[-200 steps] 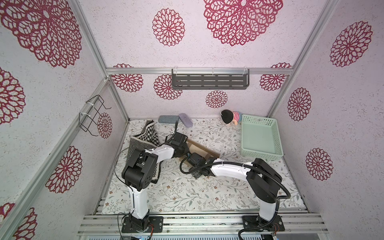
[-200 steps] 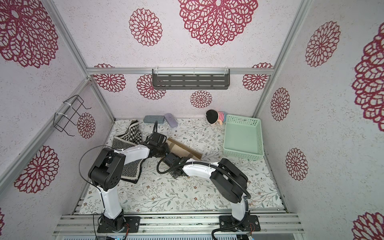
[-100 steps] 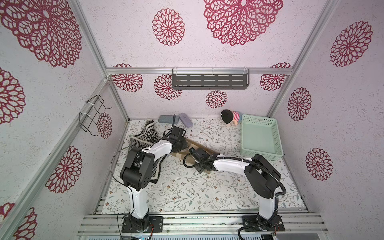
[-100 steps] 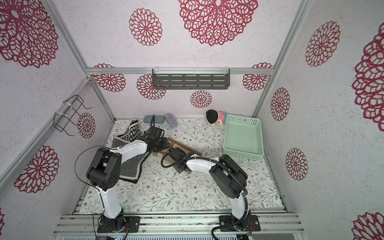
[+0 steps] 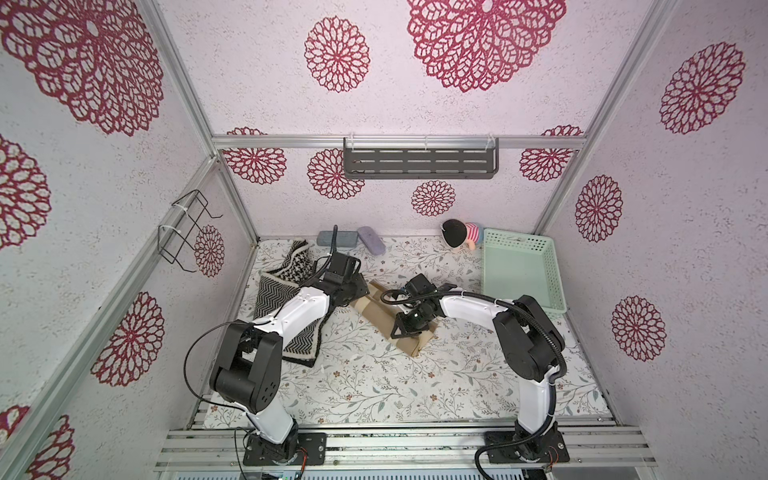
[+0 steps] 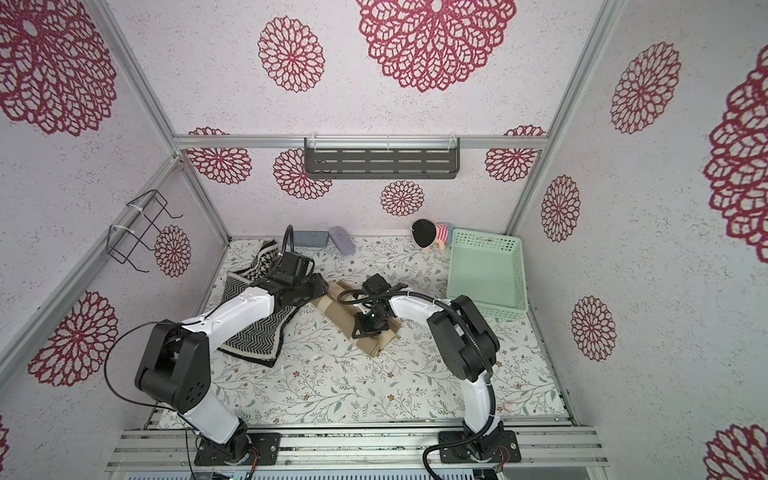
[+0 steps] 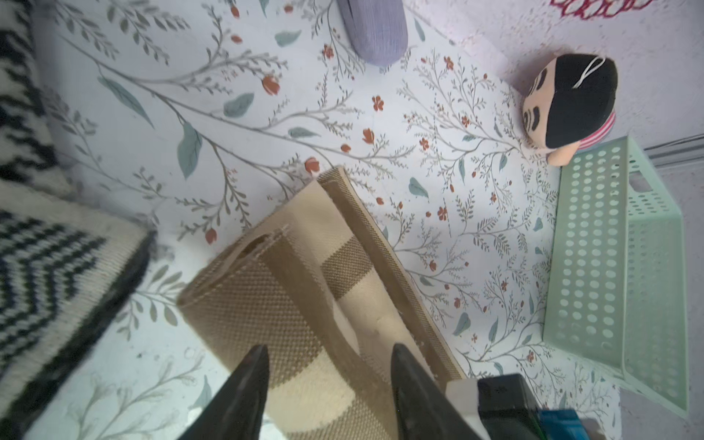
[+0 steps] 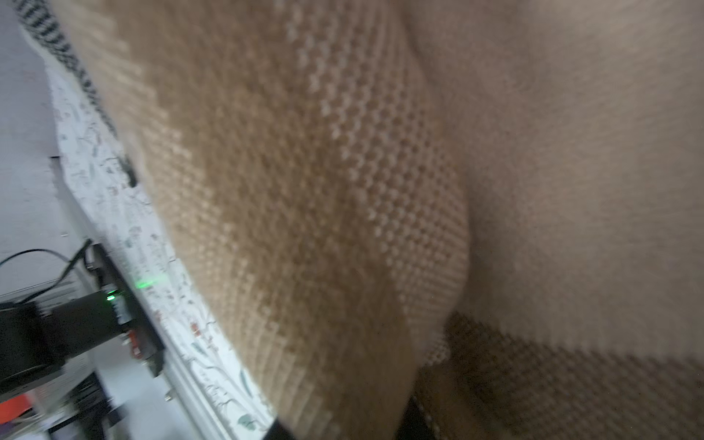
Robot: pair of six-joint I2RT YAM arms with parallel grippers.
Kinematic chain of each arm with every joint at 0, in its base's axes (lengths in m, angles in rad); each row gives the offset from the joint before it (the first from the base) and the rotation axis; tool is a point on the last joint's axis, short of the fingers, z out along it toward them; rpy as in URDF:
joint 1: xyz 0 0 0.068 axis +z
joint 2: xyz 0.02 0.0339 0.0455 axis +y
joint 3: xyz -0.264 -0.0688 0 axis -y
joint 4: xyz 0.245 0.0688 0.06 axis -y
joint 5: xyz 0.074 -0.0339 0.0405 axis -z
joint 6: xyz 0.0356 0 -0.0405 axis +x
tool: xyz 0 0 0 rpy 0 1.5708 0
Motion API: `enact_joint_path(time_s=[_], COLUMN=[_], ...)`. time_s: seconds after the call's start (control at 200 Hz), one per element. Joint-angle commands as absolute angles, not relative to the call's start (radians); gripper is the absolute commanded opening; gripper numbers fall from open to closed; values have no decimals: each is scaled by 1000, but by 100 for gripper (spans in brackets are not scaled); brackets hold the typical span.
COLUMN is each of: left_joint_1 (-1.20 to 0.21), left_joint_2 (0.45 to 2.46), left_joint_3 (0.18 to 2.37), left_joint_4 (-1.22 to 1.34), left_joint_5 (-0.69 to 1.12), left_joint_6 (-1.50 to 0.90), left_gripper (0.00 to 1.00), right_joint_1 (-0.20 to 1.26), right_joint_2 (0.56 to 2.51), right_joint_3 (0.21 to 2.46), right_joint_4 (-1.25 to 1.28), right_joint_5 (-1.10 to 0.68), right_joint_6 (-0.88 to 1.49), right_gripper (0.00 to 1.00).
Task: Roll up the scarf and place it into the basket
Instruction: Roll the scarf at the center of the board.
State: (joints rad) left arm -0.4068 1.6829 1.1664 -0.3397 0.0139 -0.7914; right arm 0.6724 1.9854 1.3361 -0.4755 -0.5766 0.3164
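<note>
The scarf (image 5: 374, 308) (image 6: 332, 309) is tan and beige knit, partly rolled, and lies slantwise mid-table. My left gripper (image 7: 329, 362) (image 5: 358, 291) hovers open over its far end, fingertips (image 7: 256, 365) apart above the roll (image 7: 266, 289). My right gripper (image 8: 346, 423) (image 5: 405, 328) (image 6: 365, 328) is at the near end, shut on a fold of the scarf (image 8: 343, 190), which fills the right wrist view. The mint-green basket (image 5: 515, 274) (image 6: 486, 274) (image 7: 609, 266) stands empty at the far right.
A black-and-white chevron cloth (image 5: 270, 291) (image 7: 49, 266) lies under my left arm at the left wall. A plush doll (image 5: 459, 235) (image 7: 567, 103), a lilac case (image 5: 371, 241) and a grey case (image 5: 336, 239) line the back wall. A dark shelf (image 5: 419, 162) hangs above.
My left gripper has opened and let go of the scarf's far end. My right gripper has closed on the scarf near its near end.
</note>
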Motion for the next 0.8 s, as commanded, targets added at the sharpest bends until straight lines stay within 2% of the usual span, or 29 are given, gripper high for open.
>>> enact_joint_path(time_s=[0.0,0.115,0.325,0.42,0.52,0.796], left_joint_1=[-452,-483,-493,-492,-494,-496], left_joint_2=[1685,1745,1840,1845,1809,1739], left_joint_3=[1171,1204,1263,1292,1305,1233], left_joint_4=[-334,-320,-311,-320,-315,-326], left_joint_5=[59,72,78,92,107,122], left_joint_6=[-786,-790,-785,-772,-750,-726], left_gripper=[51,44,35,35,43,42], right_joint_1=[649,618,576,562,548,507], right_joint_2=[2030,2036,2013,2021,2038,2039], right_joint_3=[1310,1290,1223,1192,1168,1180], right_joint_4=[-565,-541,-445,-392,-337,-341], right_joint_5=[-795,-833,-867,-880,-903,-900], right_joint_6=[368,392,477,527,578,592], right_gripper=[15,14,20,20,21,35])
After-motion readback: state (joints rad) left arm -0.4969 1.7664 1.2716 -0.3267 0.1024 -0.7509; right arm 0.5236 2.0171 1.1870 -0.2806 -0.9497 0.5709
